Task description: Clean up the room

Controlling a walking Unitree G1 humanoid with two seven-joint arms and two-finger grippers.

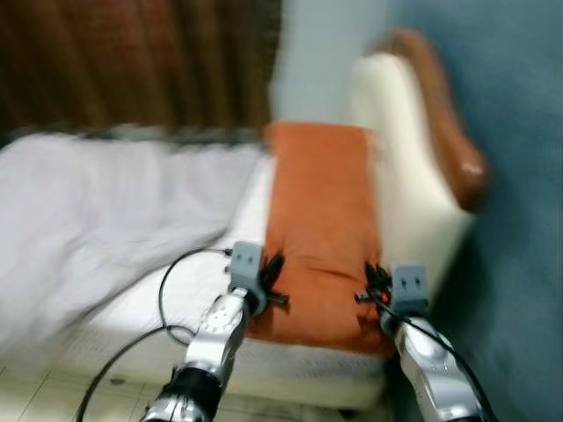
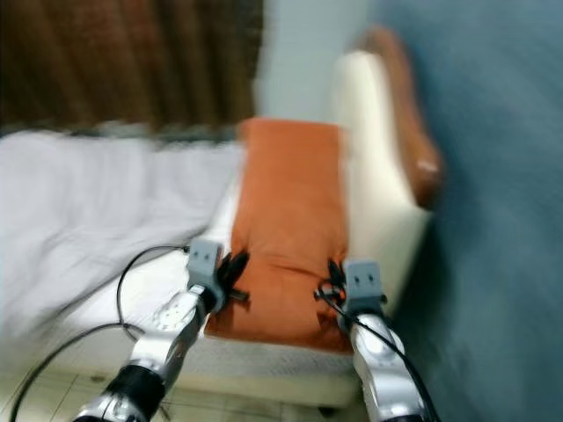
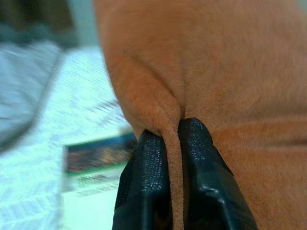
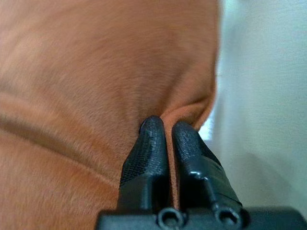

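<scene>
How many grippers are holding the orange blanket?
2. The left gripper pinches the near left edge of the orange blanket; the right gripper pinches its near right edge, both at the headboard end of the bed.

bed (image 1: 176, 316) white sheets | dark curtain (image 1: 132, 61) behind | cream headboard (image 1: 396, 158) | blue wall (image 1: 519, 105)

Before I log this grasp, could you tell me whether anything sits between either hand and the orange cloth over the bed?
Nothing visible does. The left hand and the right hand are each shut on a pinched fold at the near end of the orange cloth, which is held up over the bed.
</scene>
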